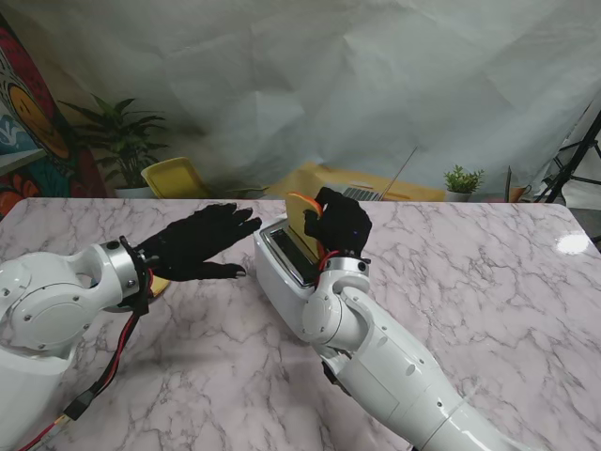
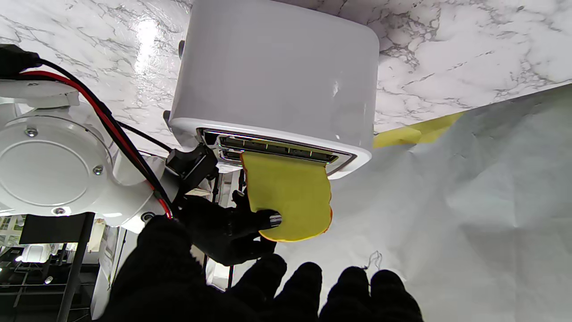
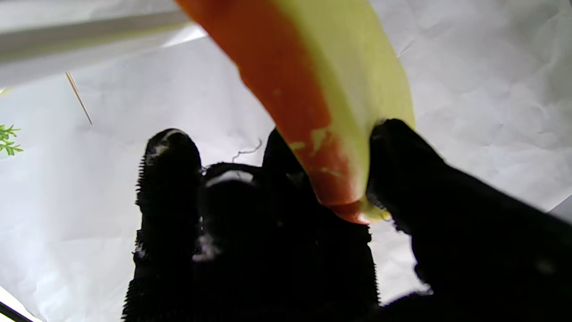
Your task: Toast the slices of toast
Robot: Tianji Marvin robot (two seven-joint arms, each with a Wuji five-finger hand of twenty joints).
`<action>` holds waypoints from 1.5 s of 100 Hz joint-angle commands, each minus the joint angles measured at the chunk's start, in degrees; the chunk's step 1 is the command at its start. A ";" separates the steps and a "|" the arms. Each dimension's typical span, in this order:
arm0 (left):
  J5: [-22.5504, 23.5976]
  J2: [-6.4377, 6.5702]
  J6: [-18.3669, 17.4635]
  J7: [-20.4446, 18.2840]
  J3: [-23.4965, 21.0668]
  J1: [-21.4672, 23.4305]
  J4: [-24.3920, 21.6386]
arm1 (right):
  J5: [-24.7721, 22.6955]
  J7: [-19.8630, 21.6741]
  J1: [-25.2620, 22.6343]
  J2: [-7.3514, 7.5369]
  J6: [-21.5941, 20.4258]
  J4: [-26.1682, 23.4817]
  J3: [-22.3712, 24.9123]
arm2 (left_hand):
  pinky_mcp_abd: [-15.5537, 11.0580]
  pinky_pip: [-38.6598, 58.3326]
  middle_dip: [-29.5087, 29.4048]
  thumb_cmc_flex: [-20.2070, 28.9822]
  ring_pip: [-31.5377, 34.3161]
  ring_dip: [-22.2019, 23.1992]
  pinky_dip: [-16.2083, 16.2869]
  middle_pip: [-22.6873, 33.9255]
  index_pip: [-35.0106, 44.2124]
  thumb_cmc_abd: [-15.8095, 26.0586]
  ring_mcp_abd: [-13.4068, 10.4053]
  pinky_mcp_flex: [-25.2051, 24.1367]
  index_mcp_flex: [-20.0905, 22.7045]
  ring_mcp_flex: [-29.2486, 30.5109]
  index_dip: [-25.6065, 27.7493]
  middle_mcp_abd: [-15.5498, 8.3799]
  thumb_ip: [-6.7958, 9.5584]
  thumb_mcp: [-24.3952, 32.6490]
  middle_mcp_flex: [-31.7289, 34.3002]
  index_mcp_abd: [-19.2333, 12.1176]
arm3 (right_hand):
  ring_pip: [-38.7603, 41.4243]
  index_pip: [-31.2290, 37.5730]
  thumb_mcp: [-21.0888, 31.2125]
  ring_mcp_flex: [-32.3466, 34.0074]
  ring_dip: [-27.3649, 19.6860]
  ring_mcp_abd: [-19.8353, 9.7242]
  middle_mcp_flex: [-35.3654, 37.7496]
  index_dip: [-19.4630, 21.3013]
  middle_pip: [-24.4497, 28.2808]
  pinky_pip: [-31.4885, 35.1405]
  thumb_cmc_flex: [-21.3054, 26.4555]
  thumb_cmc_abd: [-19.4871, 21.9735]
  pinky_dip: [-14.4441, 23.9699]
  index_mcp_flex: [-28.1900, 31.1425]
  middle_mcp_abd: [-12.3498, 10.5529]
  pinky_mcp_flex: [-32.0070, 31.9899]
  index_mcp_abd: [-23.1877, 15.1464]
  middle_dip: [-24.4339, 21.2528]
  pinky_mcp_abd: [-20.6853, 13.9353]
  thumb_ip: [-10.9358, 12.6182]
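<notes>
A white two-slot toaster (image 1: pixel 282 266) (image 2: pixel 277 80) stands in the middle of the marble table. My right hand (image 1: pixel 340 224) (image 3: pixel 277 232) is above it, shut on a yellow toast slice (image 1: pixel 302 216) (image 2: pixel 288 197) (image 3: pixel 330 89) with an orange-brown crust. The slice stands upright, its lower edge partly inside one slot in the left wrist view. My left hand (image 1: pixel 199 242) (image 2: pixel 268 290) hovers to the toaster's left, fingers spread, holding nothing. A second yellow slice (image 1: pixel 161 285) peeks out on the table under my left wrist.
Yellow chairs (image 1: pixel 177 178) and potted plants (image 1: pixel 462 181) stand beyond the table's far edge, in front of a white backdrop sheet. A red and black cable (image 1: pixel 115 362) hangs from my left forearm.
</notes>
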 commanded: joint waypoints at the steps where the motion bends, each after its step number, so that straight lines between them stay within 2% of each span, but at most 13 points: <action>1: 0.16 -0.20 0.24 -0.36 0.43 -0.33 -0.15 | -0.96 -0.38 -1.31 0.97 0.30 -0.87 0.30 | -1.05 -1.94 0.91 -0.31 -1.00 0.41 -0.05 -0.80 -0.65 2.92 0.35 -0.37 -2.05 -1.58 0.53 -0.18 0.71 -0.29 -2.70 1.65 | -2.97 3.92 5.35 -0.01 -1.27 -1.07 4.29 -1.30 -0.59 1.54 2.00 1.09 0.36 1.10 0.69 -0.40 -9.44 -1.54 -0.84 2.05; 16: 0.26 -0.25 0.32 -0.14 0.86 -0.60 0.00 | -1.91 1.23 -2.03 1.70 1.67 -3.14 0.91 | -1.02 -1.94 0.92 -0.24 -1.02 0.44 -0.01 -0.82 -0.67 2.86 0.41 -0.38 -2.05 -1.60 0.57 -0.15 0.71 -0.29 -2.70 1.73 | -4.44 2.97 3.01 -0.07 -2.54 0.21 4.37 -3.61 -1.98 2.14 2.69 0.23 0.61 1.77 1.50 -1.11 -8.04 -3.21 0.57 2.59; 38: 0.57 -0.28 0.24 0.09 0.61 -0.18 -0.22 | -2.83 7.90 -2.40 3.07 7.75 -6.89 1.35 | -1.07 -1.93 0.97 -0.14 -0.97 0.55 0.04 -0.81 -0.66 2.94 0.36 -0.36 -2.04 -1.57 0.64 -0.14 0.69 -0.30 -2.70 1.79 | -8.56 2.33 1.09 -0.34 -4.77 2.06 3.95 -5.00 -4.16 2.23 2.81 0.37 0.97 2.05 1.31 -3.29 -8.29 -5.27 2.50 2.99; 53: 0.66 -0.27 0.47 -0.11 0.23 0.20 -0.48 | -3.06 11.87 -3.23 4.07 10.18 -9.30 1.78 | -1.05 -1.95 0.94 -0.07 -1.02 0.57 0.06 -0.85 -0.66 2.93 0.46 -0.39 -2.05 -1.62 0.69 -0.12 0.70 -0.29 -2.72 1.76 | -17.60 1.25 -1.80 -0.66 -8.38 4.95 0.26 -4.02 -5.01 1.24 2.77 2.41 2.71 1.37 1.22 -8.37 -10.70 -5.73 5.36 3.62; 58: 0.71 -0.29 0.55 -0.05 0.23 0.27 -0.52 | -3.48 13.77 -3.73 4.60 11.45 -10.63 1.88 | -1.05 -1.96 0.93 -0.04 -1.02 0.56 0.06 -0.85 -0.66 2.90 0.46 -0.38 -2.05 -1.60 0.70 -0.06 0.70 -0.30 -2.72 1.75 | -24.57 0.65 -3.58 -0.85 -10.63 5.97 -3.31 -3.40 -5.52 0.23 2.76 3.71 3.72 0.93 1.46 -11.28 -11.87 -5.58 6.04 4.01; 64: 0.78 -0.31 0.54 0.04 0.35 0.25 -0.49 | -4.37 16.28 -4.27 5.40 12.96 -12.29 1.95 | -1.03 -1.96 0.91 0.03 -1.04 0.55 0.06 -0.86 -0.66 2.78 0.52 -0.38 -2.04 -1.61 0.72 -0.01 0.70 -0.29 -2.73 1.78 | -30.26 0.10 -4.76 -3.90 -11.37 6.57 -8.24 -3.00 -6.05 -0.95 2.60 4.20 4.51 0.97 2.09 -14.81 -12.85 -5.66 6.10 4.13; 75: 0.88 -0.34 0.59 0.23 0.71 0.09 -0.35 | -5.68 20.59 -5.14 6.70 15.60 -15.24 2.08 | -1.05 -1.97 0.89 0.07 -1.04 0.54 0.07 -0.86 -0.67 2.88 0.55 -0.37 -2.05 -1.61 0.74 -0.03 0.71 -0.27 -2.72 1.76 | -38.59 -0.86 -5.79 -15.13 -11.08 7.79 -21.50 -2.82 -6.81 -4.93 2.52 4.19 5.63 1.43 5.09 -23.67 -14.00 -5.74 5.44 4.12; 81: 0.86 -0.37 0.60 0.41 0.90 0.01 -0.23 | -6.40 22.65 -5.58 7.44 16.31 -16.53 2.18 | -1.07 -1.96 0.88 0.09 -1.04 0.54 0.08 -0.86 -0.66 2.86 0.57 -0.35 -2.04 -1.61 0.76 -0.03 0.70 -0.28 -2.73 1.74 | -40.29 -1.26 -6.04 -22.12 -11.38 7.95 -27.92 -2.75 -6.84 -7.21 2.62 4.00 5.87 1.56 6.15 -28.39 -14.30 -6.10 4.79 4.08; 90: 0.86 -0.36 0.54 0.40 1.12 -0.20 -0.10 | -7.40 25.42 -6.09 8.42 17.43 -18.07 2.29 | -1.04 -1.95 0.87 0.07 -1.02 0.55 0.10 -0.86 -0.66 2.90 0.53 -0.37 -2.05 -1.60 0.78 -0.06 0.70 -0.29 -2.73 1.75 | -40.31 -1.58 -6.25 -29.27 -12.22 7.77 -33.47 -2.92 -6.77 -9.42 2.73 3.90 5.92 1.60 6.79 -32.99 -14.50 -6.82 3.88 4.07; 111: 1.02 -0.44 0.57 0.78 1.49 -0.62 0.18 | -9.14 30.02 -7.05 10.14 18.48 -20.31 2.43 | -1.02 -1.96 0.84 0.09 -1.03 0.55 0.13 -0.85 -0.65 2.87 0.57 -0.38 -2.05 -1.61 0.84 -0.06 0.70 -0.31 -2.72 1.77 | -40.05 -1.88 -5.89 -33.63 -13.36 7.69 -36.49 -3.91 -6.98 -11.12 2.71 2.85 5.79 2.00 6.87 -35.95 -13.86 -7.56 3.13 3.93; 134: 1.13 -0.49 0.70 1.02 1.78 -0.76 0.28 | -9.24 33.04 -7.52 11.00 19.42 -21.27 2.18 | -0.99 -1.98 0.82 0.17 -1.04 0.54 0.14 -0.86 -0.66 2.75 0.54 -0.38 -2.04 -1.61 0.88 -0.05 0.71 -0.29 -2.73 1.71 | -40.78 -2.56 -7.28 -35.67 -14.55 7.68 -37.96 -4.95 -7.27 -12.43 2.86 2.89 5.71 0.69 6.78 -37.44 -13.13 -8.10 2.62 4.18; 144: 1.18 -0.49 0.67 1.05 1.69 -0.67 0.21 | -9.23 34.27 -7.36 11.30 19.63 -21.48 1.75 | -1.00 -1.98 0.80 0.18 -1.05 0.52 0.15 -0.87 -0.67 2.79 0.57 -0.38 -2.06 -1.63 0.89 0.04 0.72 -0.26 -2.75 1.77 | -41.31 -3.27 -9.13 -37.13 -15.29 7.65 -39.96 -5.04 -7.35 -13.19 2.45 2.22 5.77 -2.73 7.29 -38.28 -11.51 -8.35 2.27 4.41; 150: 1.21 -0.48 0.65 0.98 1.57 -0.55 0.12 | -9.40 35.23 -7.29 11.58 19.77 -21.81 1.50 | -0.99 -1.98 0.80 0.15 -1.03 0.53 0.15 -0.86 -0.66 2.79 0.56 -0.37 -2.05 -1.60 0.90 -0.05 0.72 -0.28 -2.73 1.70 | -41.98 -5.30 -10.83 -39.14 -15.83 7.75 -42.79 -5.54 -7.67 -13.90 1.75 1.93 5.79 -7.68 7.76 -39.34 -8.95 -8.55 1.91 4.51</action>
